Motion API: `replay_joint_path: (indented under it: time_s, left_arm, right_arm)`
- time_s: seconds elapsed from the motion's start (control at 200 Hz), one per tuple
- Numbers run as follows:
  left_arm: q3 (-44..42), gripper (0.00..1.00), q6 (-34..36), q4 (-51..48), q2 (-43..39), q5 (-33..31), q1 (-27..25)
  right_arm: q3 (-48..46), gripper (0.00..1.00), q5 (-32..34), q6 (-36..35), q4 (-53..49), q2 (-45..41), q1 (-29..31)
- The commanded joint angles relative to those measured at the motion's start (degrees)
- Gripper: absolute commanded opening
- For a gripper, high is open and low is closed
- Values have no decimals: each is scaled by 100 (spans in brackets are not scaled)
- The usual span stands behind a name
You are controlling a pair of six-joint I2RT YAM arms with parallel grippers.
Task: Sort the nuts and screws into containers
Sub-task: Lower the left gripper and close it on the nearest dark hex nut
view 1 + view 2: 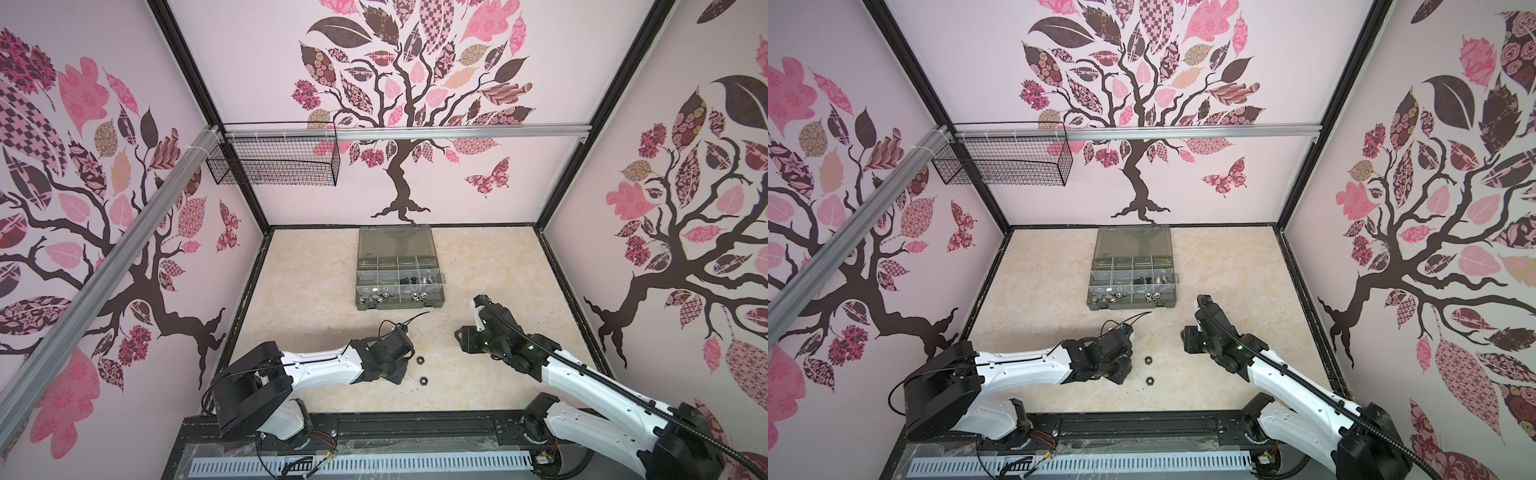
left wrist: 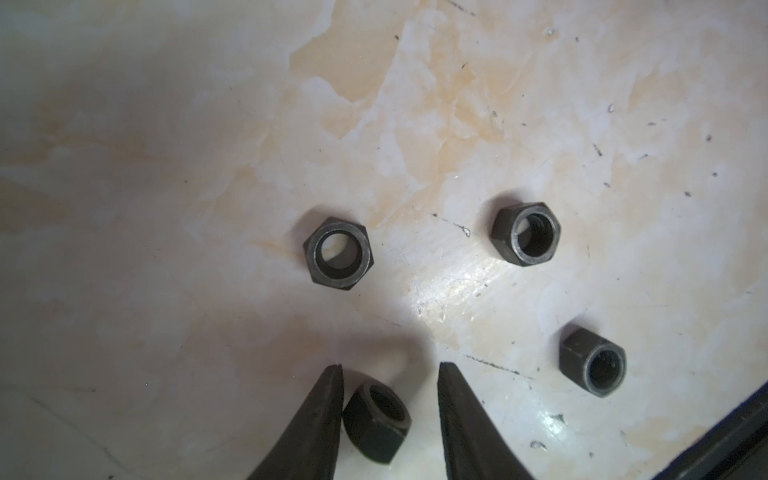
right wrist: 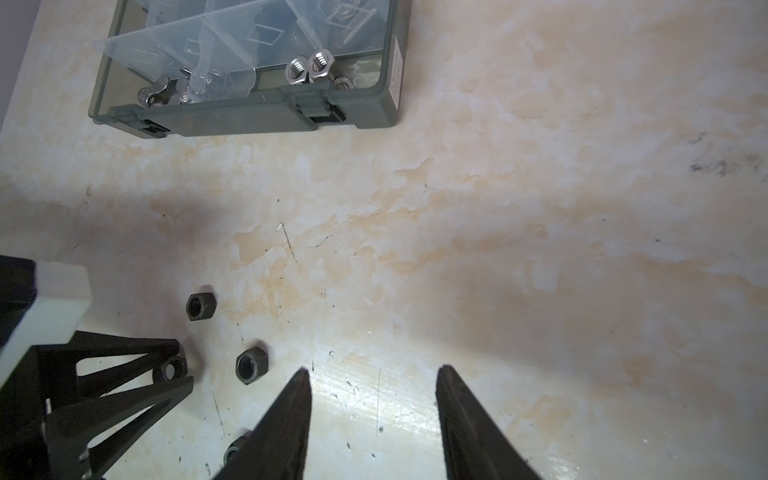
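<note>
The left gripper (image 2: 390, 365), fingers spread, straddles a tilted black hexagonal metal nut (image 2: 376, 422), one finger touching; the right gripper (image 3: 375, 368), spread and empty, stands farther off.

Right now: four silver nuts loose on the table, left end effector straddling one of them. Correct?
Not silver. The four loose nuts are black, as the left wrist view shows. The rest holds: the left end effector straddles one of them.

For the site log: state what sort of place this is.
Probably a robot test cell: left arm and right arm mounted at the edge of a tabletop, decal-covered walls framed with aluminium rail, an organiser case holding nuts.
</note>
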Motion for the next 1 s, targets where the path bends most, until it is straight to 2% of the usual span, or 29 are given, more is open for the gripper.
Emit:
replay_joint_path:
  time_s: [0.0,0.265,0.99]
  left_arm:
    - [150,42,-38,-206,-140,-181,-13]
    - [-255,41,-268,-317,-532,-172,-17]
    - [-170,35,-228,-110,-254,-6,-23]
  right_arm:
    - [-54,52,-9,72,-79,-140,-24]
    - [-71,52,-14,65,-45,-132,-25]
    - [-75,52,-31,103,-76,-121,-24]
